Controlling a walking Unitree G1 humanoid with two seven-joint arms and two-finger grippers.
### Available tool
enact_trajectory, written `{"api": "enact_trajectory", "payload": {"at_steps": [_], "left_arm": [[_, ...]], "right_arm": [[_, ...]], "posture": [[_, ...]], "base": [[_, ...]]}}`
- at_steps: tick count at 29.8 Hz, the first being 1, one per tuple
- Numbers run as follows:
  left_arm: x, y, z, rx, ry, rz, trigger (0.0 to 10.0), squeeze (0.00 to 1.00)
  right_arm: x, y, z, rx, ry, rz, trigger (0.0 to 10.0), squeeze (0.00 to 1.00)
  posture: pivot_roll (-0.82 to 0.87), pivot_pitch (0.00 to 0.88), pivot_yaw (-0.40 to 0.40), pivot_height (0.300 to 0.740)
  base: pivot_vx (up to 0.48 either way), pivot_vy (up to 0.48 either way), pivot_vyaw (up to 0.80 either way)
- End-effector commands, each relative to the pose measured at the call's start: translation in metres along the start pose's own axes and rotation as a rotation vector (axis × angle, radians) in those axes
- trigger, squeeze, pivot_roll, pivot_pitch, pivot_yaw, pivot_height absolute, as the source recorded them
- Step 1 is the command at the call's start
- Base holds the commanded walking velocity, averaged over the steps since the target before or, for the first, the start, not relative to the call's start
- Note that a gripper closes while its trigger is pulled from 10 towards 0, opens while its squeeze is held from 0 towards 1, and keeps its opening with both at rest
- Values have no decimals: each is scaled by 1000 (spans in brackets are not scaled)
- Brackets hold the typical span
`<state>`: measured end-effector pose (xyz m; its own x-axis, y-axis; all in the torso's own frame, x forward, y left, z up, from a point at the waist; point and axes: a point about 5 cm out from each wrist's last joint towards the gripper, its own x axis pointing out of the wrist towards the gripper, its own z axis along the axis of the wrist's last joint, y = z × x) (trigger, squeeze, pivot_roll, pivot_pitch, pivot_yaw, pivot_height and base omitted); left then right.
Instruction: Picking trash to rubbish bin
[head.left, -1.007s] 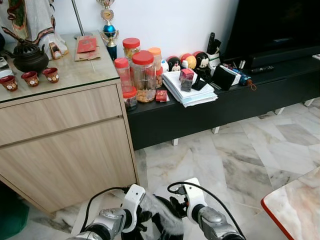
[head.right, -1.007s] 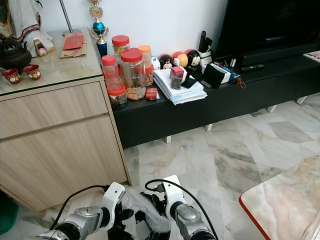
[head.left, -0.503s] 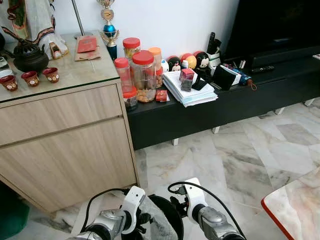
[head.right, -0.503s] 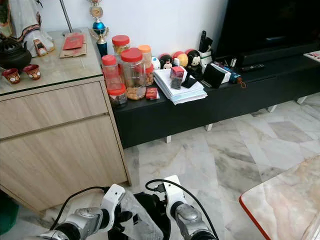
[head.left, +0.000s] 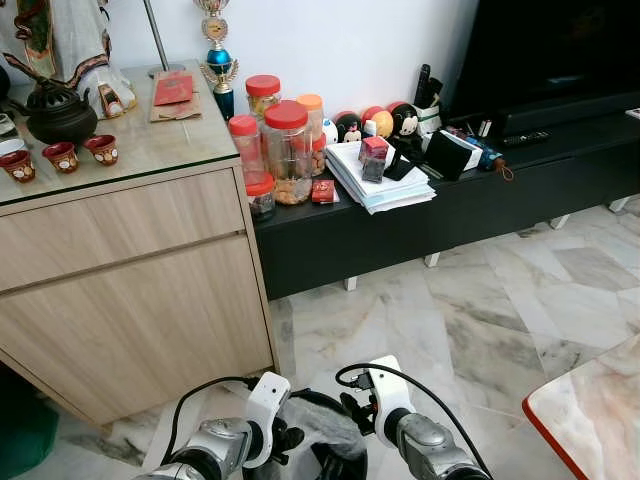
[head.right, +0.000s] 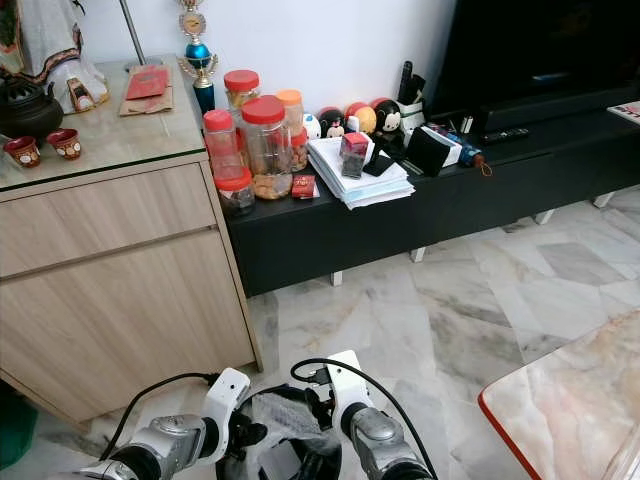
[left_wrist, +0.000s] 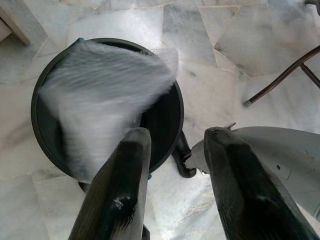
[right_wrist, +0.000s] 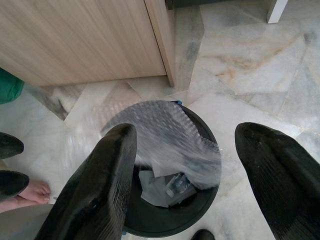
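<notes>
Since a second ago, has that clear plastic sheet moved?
Yes. The plastic sheet has dropped from between the arms onto the black bin, judged against the wooden cabinet.

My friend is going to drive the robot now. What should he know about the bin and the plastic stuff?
Left gripper: fingers open, holding nothing, poised above the rubbish bin.
Right gripper: fingers spread wide, holding nothing, also above the bin.
Bubble wrap: blurred, lying across the bin's mouth, part inside and part over the rim. Other scraps sit at the bottom.
Bin: on the marble floor by the wooden cabinet.
Done: the wrap is out of both grippers and at the bin.
Left: check that it drops fully in; push it down if it hangs over.
A person's bare foot is near the bin, so move gently.
</notes>
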<state>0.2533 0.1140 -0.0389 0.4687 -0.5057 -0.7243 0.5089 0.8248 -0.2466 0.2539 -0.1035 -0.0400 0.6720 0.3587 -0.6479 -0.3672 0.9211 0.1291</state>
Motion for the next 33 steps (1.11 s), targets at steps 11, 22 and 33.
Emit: {"api": "enact_trajectory", "payload": {"at_steps": [11, 22, 33], "left_arm": [[-3, 8, 2, 8, -13, 58, 10000, 0], [-27, 50, -9, -59, -37, 337, 10000, 0], [-55, 82, -42, -142, -21, 574, 10000, 0]], "right_arm": [[-1, 0, -3, 1, 5, -8, 10000, 0], [-4, -1, -18, 24, 46, -43, 10000, 0], [-9, -10, -30, 42, 79, -123, 10000, 0]], "posture": [[-12, 31, 7, 740], [0, 40, 15, 740], [5, 44, 21, 740]], "base": [[0, 0, 0], [0, 0, 0], [0, 0, 0]]}}
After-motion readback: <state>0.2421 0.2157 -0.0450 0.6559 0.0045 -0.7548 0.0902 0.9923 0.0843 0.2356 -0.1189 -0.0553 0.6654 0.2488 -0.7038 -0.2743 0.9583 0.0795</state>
